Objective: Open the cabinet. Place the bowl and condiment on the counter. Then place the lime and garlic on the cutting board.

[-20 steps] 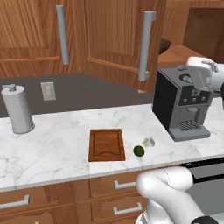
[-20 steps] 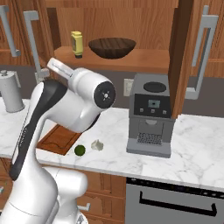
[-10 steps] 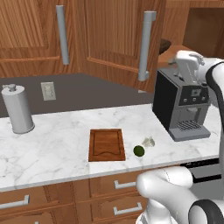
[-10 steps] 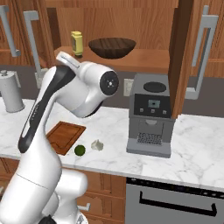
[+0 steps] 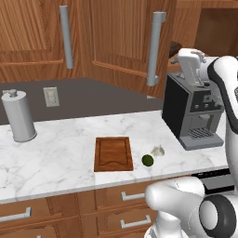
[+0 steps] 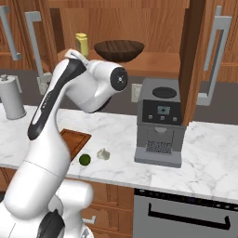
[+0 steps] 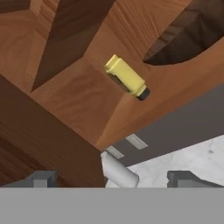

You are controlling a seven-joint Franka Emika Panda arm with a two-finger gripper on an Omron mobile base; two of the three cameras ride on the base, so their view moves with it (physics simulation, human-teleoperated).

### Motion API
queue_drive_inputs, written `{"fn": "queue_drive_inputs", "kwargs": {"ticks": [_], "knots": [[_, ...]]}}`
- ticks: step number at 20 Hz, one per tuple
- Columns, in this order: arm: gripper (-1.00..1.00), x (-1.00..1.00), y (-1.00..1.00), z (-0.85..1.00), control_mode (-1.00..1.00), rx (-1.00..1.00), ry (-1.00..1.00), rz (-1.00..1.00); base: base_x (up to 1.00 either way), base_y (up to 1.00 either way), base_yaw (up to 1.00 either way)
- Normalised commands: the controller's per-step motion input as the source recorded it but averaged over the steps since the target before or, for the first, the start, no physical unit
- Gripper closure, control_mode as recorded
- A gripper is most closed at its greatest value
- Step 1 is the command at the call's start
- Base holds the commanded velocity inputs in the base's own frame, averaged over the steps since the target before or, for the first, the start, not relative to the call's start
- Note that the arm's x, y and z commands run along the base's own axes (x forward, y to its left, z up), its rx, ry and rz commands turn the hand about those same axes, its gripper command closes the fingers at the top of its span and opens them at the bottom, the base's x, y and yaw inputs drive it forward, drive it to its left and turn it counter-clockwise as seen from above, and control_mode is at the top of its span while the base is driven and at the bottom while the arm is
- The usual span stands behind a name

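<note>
The cabinet (image 6: 153,23) stands open, its door (image 6: 193,60) swung out to the right. On its shelf sit the dark wooden bowl (image 6: 118,49) and, to its left, the small yellowish condiment (image 6: 82,44). In the hand view the condiment (image 7: 127,78) lies ahead of my gripper (image 7: 113,179) with a gap between them, and the bowl (image 7: 192,30) is at the upper right. My gripper (image 5: 188,60) is open and holds nothing, raised just below shelf height. On the counter (image 5: 60,158) lie the cutting board (image 5: 113,153), the lime (image 5: 147,160) and the garlic (image 5: 158,150).
A black coffee machine (image 5: 190,116) stands on the counter under the open cabinet, to the right of my hand. A tall grey cylinder with a knob (image 5: 18,116) stands at the counter's left end. Drawers (image 5: 130,197) run below the counter, and an oven front (image 6: 186,216) is at the right.
My hand has risen and moved closer to the shelf, toward the condiment. The bowl, condiment, lime and garlic have not moved.
</note>
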Motion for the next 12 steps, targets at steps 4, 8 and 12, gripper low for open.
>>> {"fn": "queue_drive_inputs", "kwargs": {"ticks": [4,8,12], "knots": [[-1.00,0.20,0.33,0.00,-1.00,0.00,0.00,0.02,0.00,0.00,0.00],[-1.00,0.19,0.41,0.00,-1.00,0.00,0.00,0.02,0.00,0.00,0.00],[-1.00,0.07,0.48,0.00,-1.00,0.00,0.00,0.04,0.00,0.00,0.00]]}}
